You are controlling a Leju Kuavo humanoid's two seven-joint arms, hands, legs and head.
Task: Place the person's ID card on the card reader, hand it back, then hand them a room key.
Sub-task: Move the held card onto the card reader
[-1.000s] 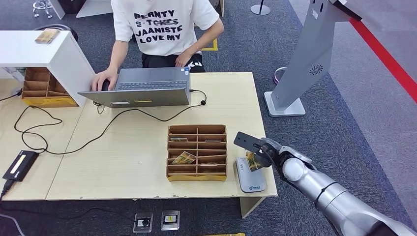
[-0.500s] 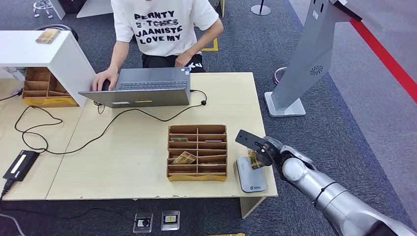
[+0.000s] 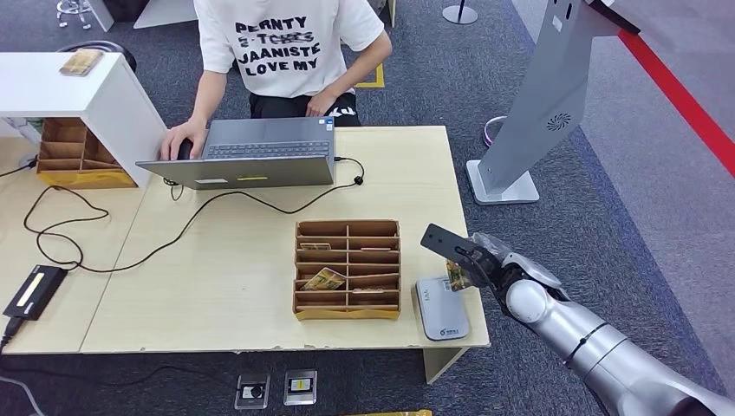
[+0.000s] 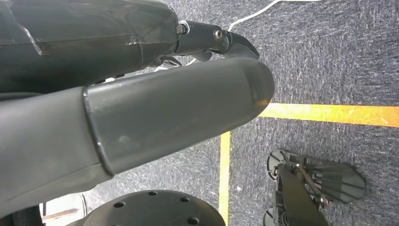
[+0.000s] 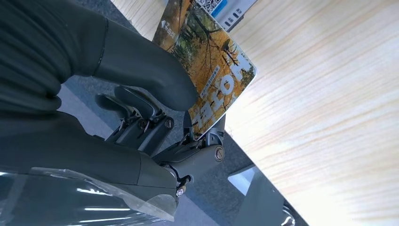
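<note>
Grey carpet surrounds our tabletop (image 3: 260, 269). Our right hand (image 3: 472, 264) pinches the ID card (image 3: 457, 276) just above the card reader (image 3: 440, 309), lifting it away; returning it and the room key remain. Left hand's (image 4: 141, 108) state we cannot tell.

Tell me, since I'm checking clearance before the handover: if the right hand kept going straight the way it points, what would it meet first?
The right hand, holding the card, points up-left across the table. Probably the wooden organizer comes first; if it passes above that, the laptop. Depth is unclear.
</note>
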